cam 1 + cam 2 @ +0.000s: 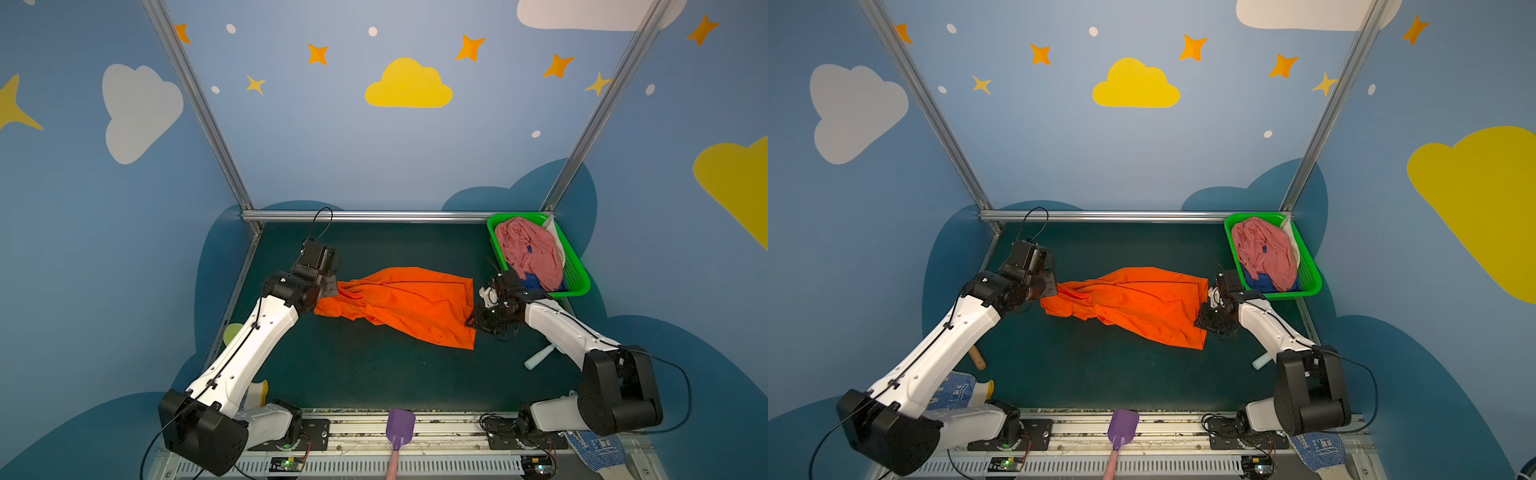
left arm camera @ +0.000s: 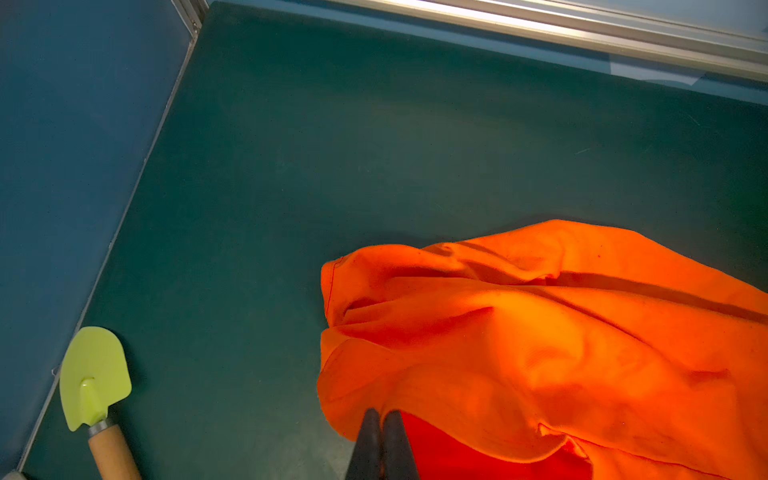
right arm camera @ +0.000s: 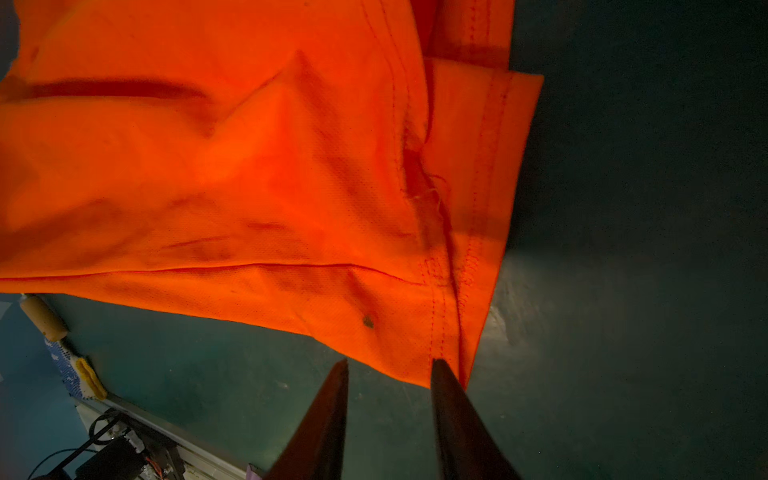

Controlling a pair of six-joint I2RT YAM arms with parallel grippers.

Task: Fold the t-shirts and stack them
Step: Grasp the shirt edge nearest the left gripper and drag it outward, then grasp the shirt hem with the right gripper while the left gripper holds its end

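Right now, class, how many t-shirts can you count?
4: the orange t-shirt lies on the table; the pink t-shirt, dark blue t-shirt and white t-shirt sit in the green basket. Others may be hidden underneath.

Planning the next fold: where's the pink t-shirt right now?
In both top views the pink t-shirt lies crumpled in the green basket at the table's far right corner, over a dark blue shirt.

Orange shirt filled most of the frame: wrinkled, hem w/ double stitching, small dark spot nr the hem corner. Right gripper jaws stood apart. One finger overlapped the hem corner, the other was over dark green mat. Wooden handle & dotted glove w/ yellow cuff lay at frame edge, apart from shirt.
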